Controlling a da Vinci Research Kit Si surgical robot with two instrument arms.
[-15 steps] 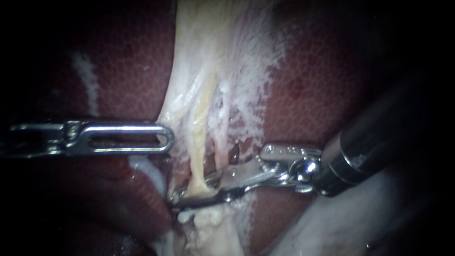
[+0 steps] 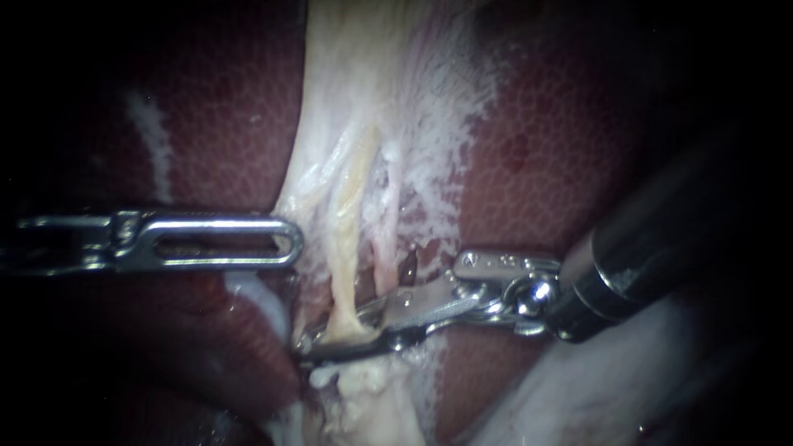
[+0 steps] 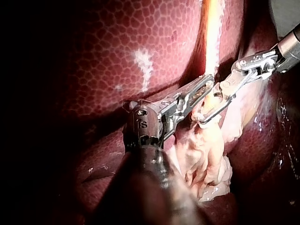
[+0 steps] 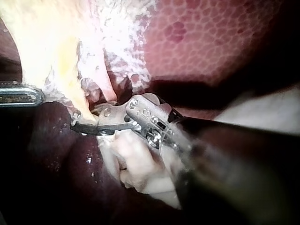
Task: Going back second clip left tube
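The left tube [image 2: 349, 248] runs as a thin yellowish strand down the middle of the frame, just beside the pinker right tube [image 2: 385, 256], with dark red liver [image 2: 562, 182] on both sides. Its lower end lies in the hand of the right instrument [image 2: 322, 345], which is clenched on it from two sides at lower centre. A clip cannot be told apart from the metal there. The left instrument [image 2: 285, 244] is held at centre left, its tip against the pale tissue [image 2: 322, 165]; whether its hand grasps anything cannot be told. The tube is judged soft, light, wet and slippery, and easily torn. It is best taken squarely across its bare narrow stretch, without pulling. No brand or label is seen, only a couple of letters on the left instrument's joint.
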